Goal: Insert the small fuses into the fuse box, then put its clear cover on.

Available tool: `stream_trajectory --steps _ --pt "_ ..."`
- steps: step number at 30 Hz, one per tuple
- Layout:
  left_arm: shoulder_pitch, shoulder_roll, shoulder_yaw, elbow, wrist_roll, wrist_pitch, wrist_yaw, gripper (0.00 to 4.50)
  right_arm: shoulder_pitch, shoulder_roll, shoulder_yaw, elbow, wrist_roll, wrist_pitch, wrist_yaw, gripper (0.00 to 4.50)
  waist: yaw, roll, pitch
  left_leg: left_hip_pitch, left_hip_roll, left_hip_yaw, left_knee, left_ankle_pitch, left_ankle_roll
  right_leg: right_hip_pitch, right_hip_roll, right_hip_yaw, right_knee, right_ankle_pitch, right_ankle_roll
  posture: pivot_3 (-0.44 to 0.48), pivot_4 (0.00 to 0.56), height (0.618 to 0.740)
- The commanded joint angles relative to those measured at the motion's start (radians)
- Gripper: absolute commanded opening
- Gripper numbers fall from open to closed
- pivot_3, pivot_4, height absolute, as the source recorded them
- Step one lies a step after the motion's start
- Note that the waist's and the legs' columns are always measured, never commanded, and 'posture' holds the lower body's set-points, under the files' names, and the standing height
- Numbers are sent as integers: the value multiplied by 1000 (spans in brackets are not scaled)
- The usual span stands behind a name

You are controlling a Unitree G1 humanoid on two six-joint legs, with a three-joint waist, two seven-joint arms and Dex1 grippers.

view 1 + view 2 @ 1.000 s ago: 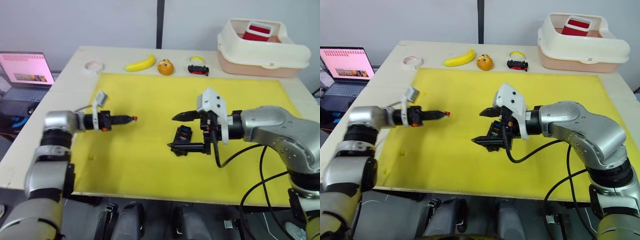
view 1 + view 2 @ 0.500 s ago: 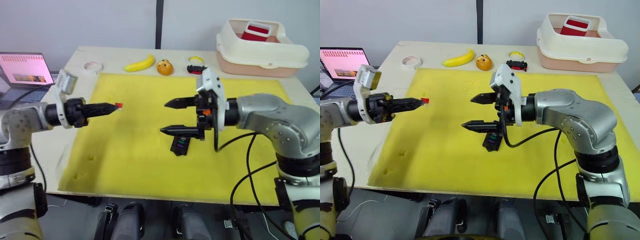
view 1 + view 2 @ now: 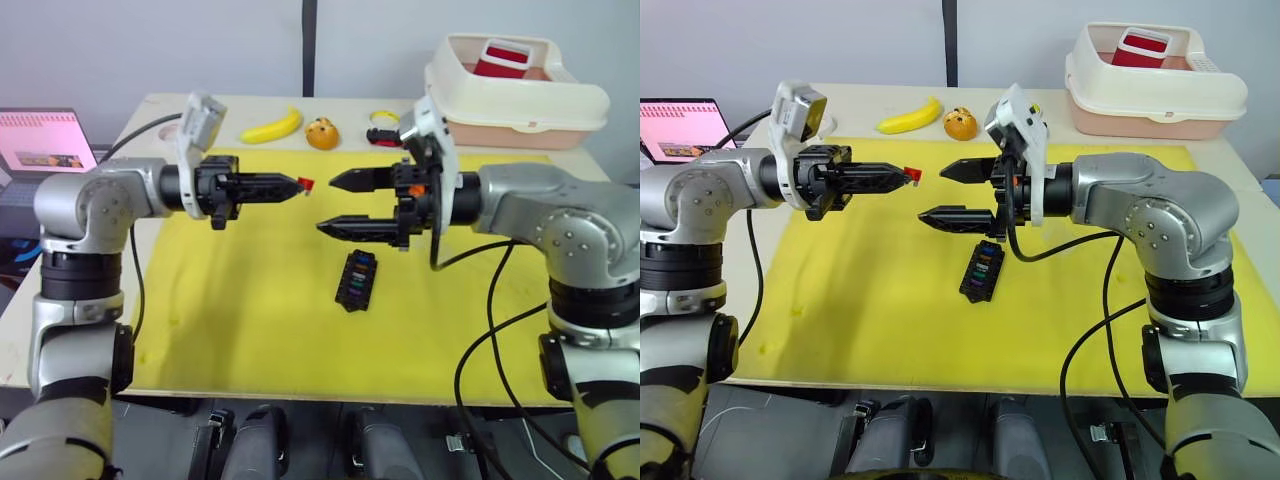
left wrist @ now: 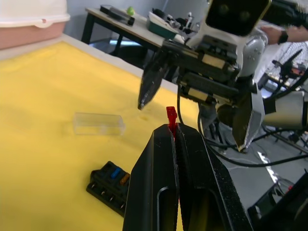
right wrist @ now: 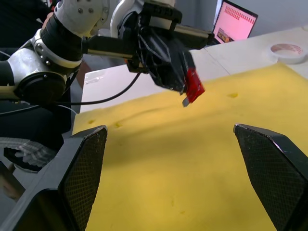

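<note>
My left gripper is shut on a small red fuse, held in the air above the yellow mat. My right gripper hangs open a short way to the right of the fuse, its tips pointing at it and nothing between its fingers. The black fuse box lies on the mat below the right gripper, with several coloured fuses in its slots. In the left wrist view the clear cover lies flat on the mat beyond the fuse box.
At the table's back stand a cream lidded bin, a banana, an orange toy and a black-and-red toy car. A laptop sits off the table's left side. A tape roll lies near the mat's corner.
Both arms have risen off the mat. My left gripper carried the red fuse up and rightward to meet the right gripper, which lifted off the fuse box and stayed open.
</note>
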Motion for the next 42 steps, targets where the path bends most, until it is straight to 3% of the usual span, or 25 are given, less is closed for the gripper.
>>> stream_trajectory --steps 1,5,8,10,32,35,37,42 --pt "-15 3 -4 -21 -6 -34 -11 36 -44 10 -46 25 21 8 -4 4500 1 0 0 0 0 0 0 0 0 0 0 0 0 0 0 0 150 740" --pt "4 -4 -15 -39 -3 -55 0 36 -63 -5 -37 40 27 42 6 4500 2 0 0 0 0 0 0 0 0 0 0 0 -1 0 0 0 150 740" --pt "11 2 -35 -49 11 -81 -3 0 -66 -12 -31 37 25 63 -1 3608 2 0 0 0 0 0 0 0 0 0 -1 0 -1 0 0 0 150 740" --pt "-13 -1 -36 -30 1 -76 -10 0 -87 -2 -44 60 38 77 -4 2668 2 0 0 -1 0 1 0 0 0 0 -1 0 0 0 0 0 150 740" --pt "-23 -49 -75 9 35 -138 -14 0 -57 6 -75 31 76 148 -48 2668 2 0 0 -1 0 1 0 0 0 -1 0 1 0 0 0 0 150 740" --pt "-20 -54 -75 9 36 -139 -13 0 -54 14 -82 26 85 157 -66 1796 2 0 0 -1 0 1 0 0 0 -1 0 1 0 0 0 0 150 740" --pt "-16 -57 -74 5 35 -138 -10 0 -55 17 -83 24 88 164 -78 876 1 0 0 -1 0 0 0 0 0 -1 0 1 0 0 0 0 150 740" --pt "-8 -64 -71 -6 32 -134 -1 0 -54 17 -78 23 96 181 -87 876 2 0 0 -1 0 0 0 0 0 -1 0 1 0 0 0 0 150 740"
